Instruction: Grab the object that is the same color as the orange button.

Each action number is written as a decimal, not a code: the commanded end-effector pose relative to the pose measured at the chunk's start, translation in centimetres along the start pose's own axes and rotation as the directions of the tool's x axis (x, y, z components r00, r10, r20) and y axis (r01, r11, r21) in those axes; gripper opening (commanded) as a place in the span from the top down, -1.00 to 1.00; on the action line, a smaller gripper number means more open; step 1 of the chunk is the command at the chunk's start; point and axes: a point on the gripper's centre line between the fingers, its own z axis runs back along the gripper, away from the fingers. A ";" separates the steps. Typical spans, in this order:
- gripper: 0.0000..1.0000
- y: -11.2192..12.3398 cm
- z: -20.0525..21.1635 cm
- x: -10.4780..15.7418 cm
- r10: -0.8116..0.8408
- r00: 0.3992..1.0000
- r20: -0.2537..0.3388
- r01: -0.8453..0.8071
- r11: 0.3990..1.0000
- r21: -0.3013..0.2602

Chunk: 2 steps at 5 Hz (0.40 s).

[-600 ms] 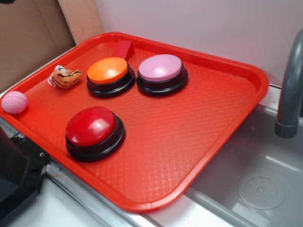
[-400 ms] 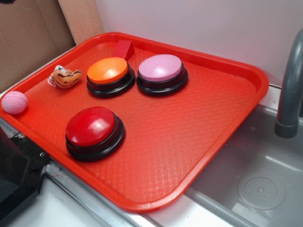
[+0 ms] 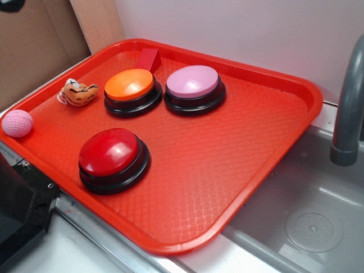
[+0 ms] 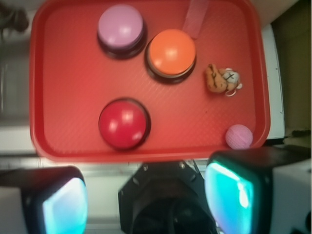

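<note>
Bright even light, soft shadows. Glare spots on orange button dome. Wrist view blurry; gripper fingers out of focus.
</note>
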 end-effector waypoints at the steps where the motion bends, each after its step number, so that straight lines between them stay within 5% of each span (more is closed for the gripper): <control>1: -1.00 3.8 -3.1 3.8 0.252 0.967 0.047 -0.251 0.968 -0.019; 2: -1.00 5.4 -5.0 5.3 0.376 0.921 0.100 -0.375 0.927 -0.030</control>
